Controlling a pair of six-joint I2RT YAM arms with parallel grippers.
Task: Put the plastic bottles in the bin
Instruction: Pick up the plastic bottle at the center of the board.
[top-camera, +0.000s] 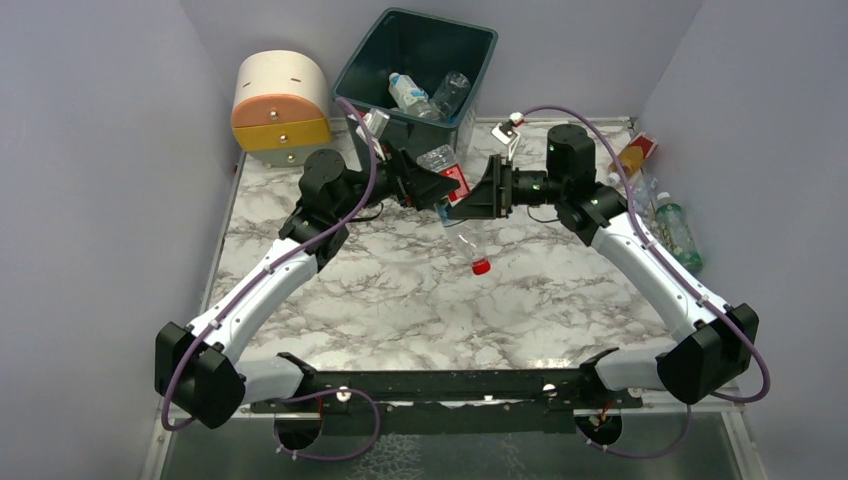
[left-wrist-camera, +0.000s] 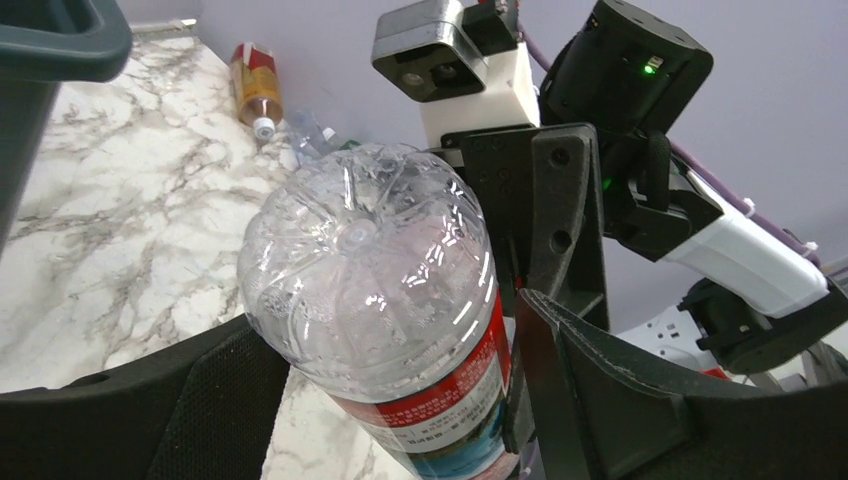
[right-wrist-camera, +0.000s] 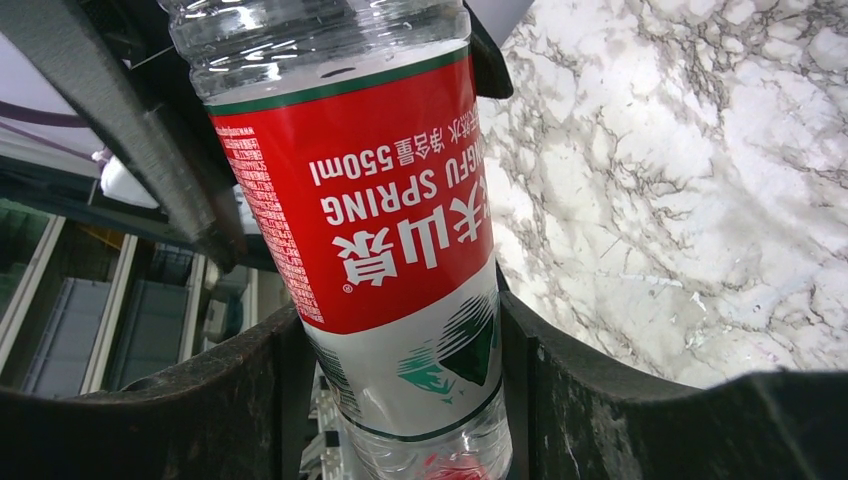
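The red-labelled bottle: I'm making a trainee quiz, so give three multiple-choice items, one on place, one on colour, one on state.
1. Where is the red-labelled bottle? A held over the table; B lying flat on it; C standing upright on it.
2. Its cap is: A blue; B white; C red.
3. The right hand is: A open, empty; B shut on the bottle; C out of view.
A, the top view shows it gripped, tilted cap-down; C, the cap reads red; B, its fingers clamp the bottle.
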